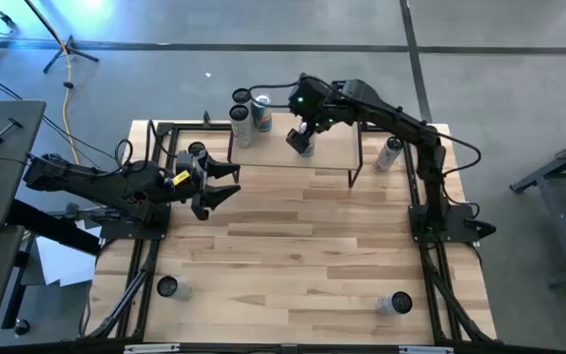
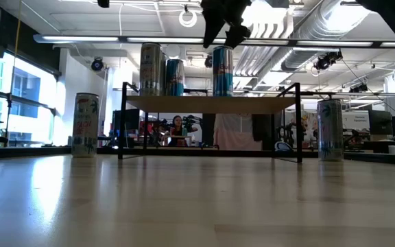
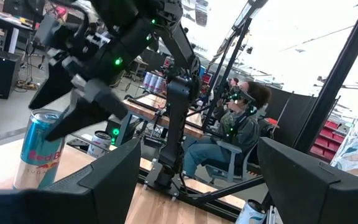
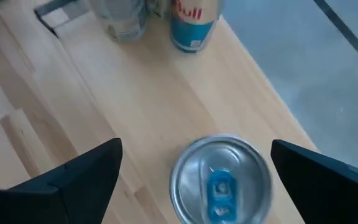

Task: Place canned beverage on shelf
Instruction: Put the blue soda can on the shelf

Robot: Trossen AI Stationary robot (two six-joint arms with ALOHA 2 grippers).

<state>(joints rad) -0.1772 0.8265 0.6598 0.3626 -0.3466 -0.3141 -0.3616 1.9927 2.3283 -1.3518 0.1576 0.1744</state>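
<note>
While the right gripper hangs with its jaws spread just above a blue canned beverage standing upright on the shelf beside two other cans, the left gripper waits high over the table, jaws spread wide
</note>
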